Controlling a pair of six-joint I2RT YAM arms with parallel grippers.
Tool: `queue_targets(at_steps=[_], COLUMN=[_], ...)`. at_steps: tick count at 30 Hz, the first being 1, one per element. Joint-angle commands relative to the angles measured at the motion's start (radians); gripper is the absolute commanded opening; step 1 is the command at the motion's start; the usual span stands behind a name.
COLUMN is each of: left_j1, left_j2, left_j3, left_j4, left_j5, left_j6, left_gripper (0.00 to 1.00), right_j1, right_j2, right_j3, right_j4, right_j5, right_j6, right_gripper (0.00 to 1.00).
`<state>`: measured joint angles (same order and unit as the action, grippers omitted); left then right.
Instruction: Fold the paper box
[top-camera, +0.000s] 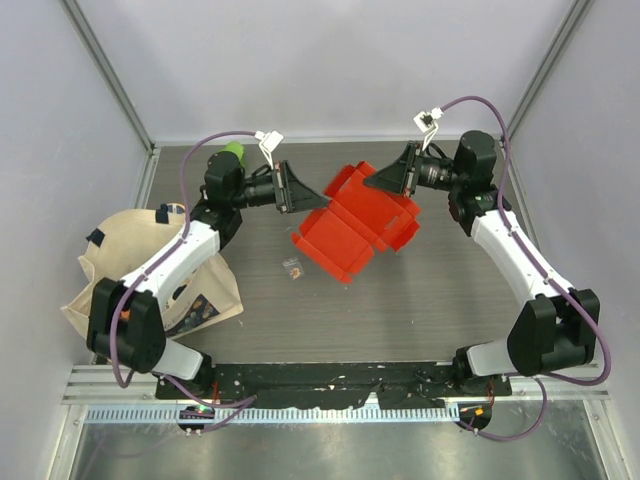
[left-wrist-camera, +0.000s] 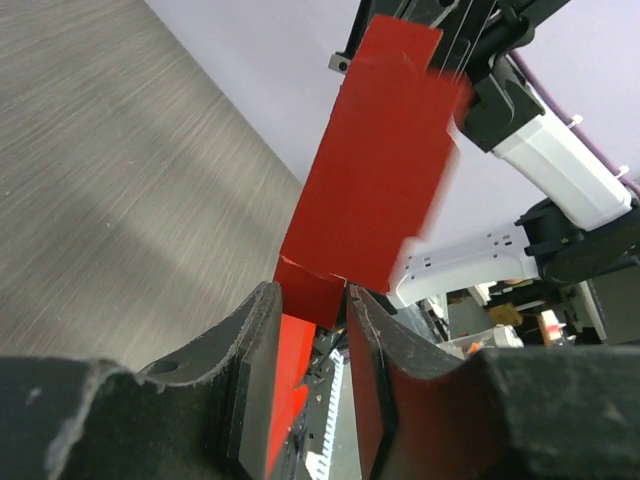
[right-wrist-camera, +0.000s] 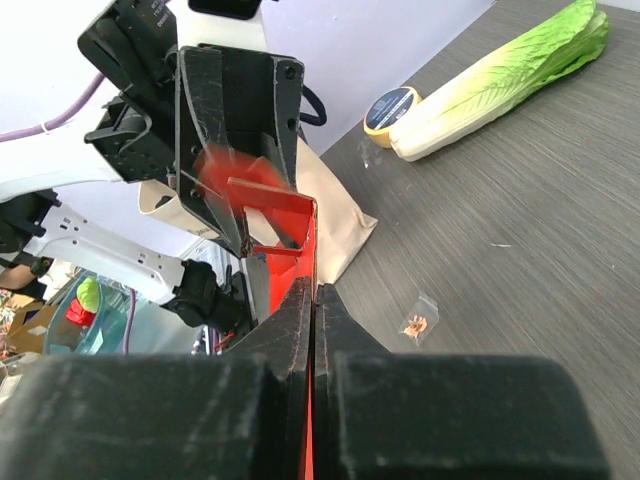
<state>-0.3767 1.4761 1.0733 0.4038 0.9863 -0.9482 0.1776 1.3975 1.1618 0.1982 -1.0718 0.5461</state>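
Note:
The red paper box (top-camera: 350, 235) hangs above the table's middle, partly folded, with creased flaps sticking out. My right gripper (top-camera: 385, 182) holds its upper right edge. In the right wrist view the jaws (right-wrist-camera: 314, 290) are pressed together on a thin red sheet edge (right-wrist-camera: 290, 225). My left gripper (top-camera: 303, 200) is at the box's upper left side. In the left wrist view its fingers (left-wrist-camera: 312, 295) stand apart around a small red flap, with a gap showing between them. The long red panel (left-wrist-camera: 380, 170) rises beyond toward the right arm.
A beige tote bag (top-camera: 110, 270) lies at the left beside the left arm. A small clear packet (top-camera: 292, 268) sits on the table just under the box. A green lettuce (right-wrist-camera: 500, 75) and a tape roll (right-wrist-camera: 388, 108) lie near the far left corner.

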Motion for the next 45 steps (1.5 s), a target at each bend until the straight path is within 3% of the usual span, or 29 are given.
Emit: queue_targets(at_steps=[1,9,15,22,27,29,33,38,42,43,45], left_j1=[-0.018,-0.016,-0.025,-0.085,-0.117,-0.117,-0.119,-0.114,-0.114,-0.113,-0.113], left_j2=[-0.086,-0.125,-0.094,-0.057,-0.053,-0.086,-0.187,-0.304,-0.362,-0.369,-0.361], left_j3=[0.031,0.008,0.008,0.016,0.007,0.005,0.010,0.040,0.050,0.053,0.083], left_j4=[-0.278,-0.350,-0.289,-0.227,-0.246,-0.281,-0.382,-0.557,-0.609,-0.618,-0.657], left_j5=[-0.011,-0.070,-0.067,-0.097,-0.208,-0.254,-0.353,-0.457,-0.532,-0.541,-0.563], left_j6=[0.209,0.270,0.229,0.177,0.175,0.210,0.296,0.406,0.442,0.450,0.480], left_gripper=[0.37,0.29,0.27,0.31,0.38,0.37,0.39,0.41,0.59,0.70,0.75], right_j1=[0.003,0.003,0.006,0.042,0.072,0.072,0.080,0.112,0.148,0.152,0.171], right_j2=[-0.072,-0.081,-0.072,-0.058,-0.058,-0.063,-0.074,-0.072,-0.052,-0.052,-0.051], right_j3=[0.029,-0.004,-0.016,-0.025,-0.034,-0.030,0.035,0.030,0.070,0.068,0.072], right_j4=[0.046,0.190,0.280,0.339,0.334,0.291,-0.067,-0.142,-0.233,-0.236,-0.243], right_j5=[0.035,-0.034,-0.065,-0.059,-0.048,-0.030,0.085,0.154,0.188,0.187,0.177], right_j6=[-0.003,0.089,0.161,0.198,0.193,0.129,-0.098,-0.139,-0.224,-0.229,-0.235], right_gripper=[0.01,0.01,0.01,0.01,0.01,0.01,0.01,0.01,0.01,0.01,0.01])
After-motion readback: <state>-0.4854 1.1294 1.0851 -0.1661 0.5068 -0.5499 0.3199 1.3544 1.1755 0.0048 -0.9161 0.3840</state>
